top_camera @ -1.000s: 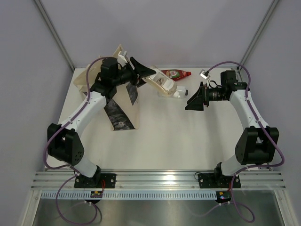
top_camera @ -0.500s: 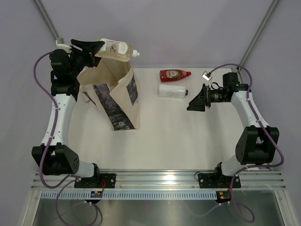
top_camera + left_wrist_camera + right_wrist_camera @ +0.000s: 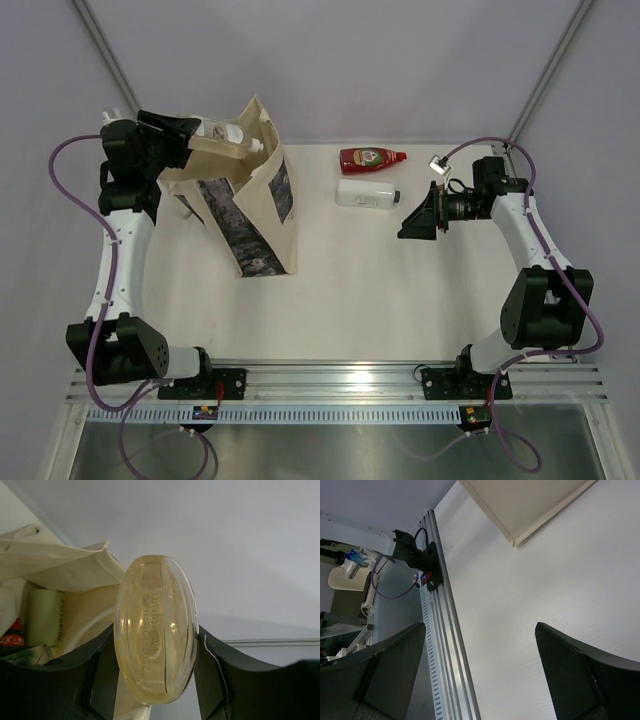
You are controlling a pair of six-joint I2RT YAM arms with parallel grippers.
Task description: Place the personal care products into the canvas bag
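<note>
On your table, a red bottle and a white bottle lie side by side, between the bag and your right gripper. That gripper gapes wide and holds nothing. Your left gripper is clamped on an amber bottle, which lies sideways just above the bag's open mouth with its base toward the wrist camera. Inside the bag you can see a pale green bottle and a bit of red. Cloth folds hide the rest.

Bright even overhead light, soft shadows, sharp focus, little glare
</note>
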